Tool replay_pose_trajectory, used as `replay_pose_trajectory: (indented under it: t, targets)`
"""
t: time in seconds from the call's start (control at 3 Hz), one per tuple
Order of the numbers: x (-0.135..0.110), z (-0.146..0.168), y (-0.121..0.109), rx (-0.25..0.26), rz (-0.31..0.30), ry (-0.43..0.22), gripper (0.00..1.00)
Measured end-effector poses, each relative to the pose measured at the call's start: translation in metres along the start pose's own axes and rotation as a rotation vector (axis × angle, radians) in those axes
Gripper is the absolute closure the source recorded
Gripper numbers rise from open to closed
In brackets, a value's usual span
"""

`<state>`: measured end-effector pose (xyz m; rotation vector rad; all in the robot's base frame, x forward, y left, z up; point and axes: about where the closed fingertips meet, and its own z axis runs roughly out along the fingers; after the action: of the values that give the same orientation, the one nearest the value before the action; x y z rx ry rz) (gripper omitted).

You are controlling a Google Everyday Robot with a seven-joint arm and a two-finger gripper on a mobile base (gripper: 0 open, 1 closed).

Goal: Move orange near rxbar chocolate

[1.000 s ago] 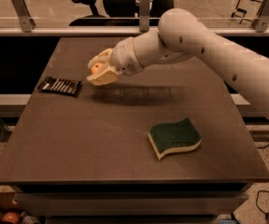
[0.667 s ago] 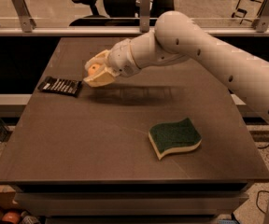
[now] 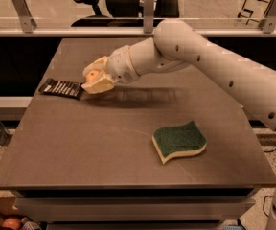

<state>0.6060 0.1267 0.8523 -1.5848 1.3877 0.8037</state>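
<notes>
A dark, matte desk (image 3: 80,152) fills most of the view, standing in what looks like an office. Nearest the camera, toward the front right, a wavy green-and-yellow sponge (image 3: 178,142) lies flat, well apart from everything else. Farther back on the left, the gripper (image 3: 95,80) hangs low over the desk at the end of a thick white arm (image 3: 214,61) that reaches in from the right. Its jaws are closed around the orange (image 3: 94,74), of which only a small patch shows between the cream-coloured fingers (image 3: 99,86). Just to the left of the gripper lies the rxbar chocolate (image 3: 61,87), flat, with its rows of white lettering up. The orange therefore sits right beside the bar's right end; whether the fruit or the gripper touches the desk or the wrapper cannot be told. The orange is likely firm with a slightly yielding skin, light, and round enough to roll once set free, so a hold across its widest part suits it, and it should be set down gently. The thin bar would probably slide if nudged. Beyond the desk's far edge run a glass-panelled railing (image 3: 80,30) and, behind it, dark office chairs (image 3: 92,6).
</notes>
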Motion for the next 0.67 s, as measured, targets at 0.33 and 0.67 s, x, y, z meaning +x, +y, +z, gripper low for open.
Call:
replay_pose_trajectory:
  t: [0.33,0.67]
  targets:
    - [0.0034,0.0093,0.0034,-0.024,0.016,-0.014,1.0]
    - [0.0053,0.0168,0.0063,-0.048,0.025,-0.026,1.0]
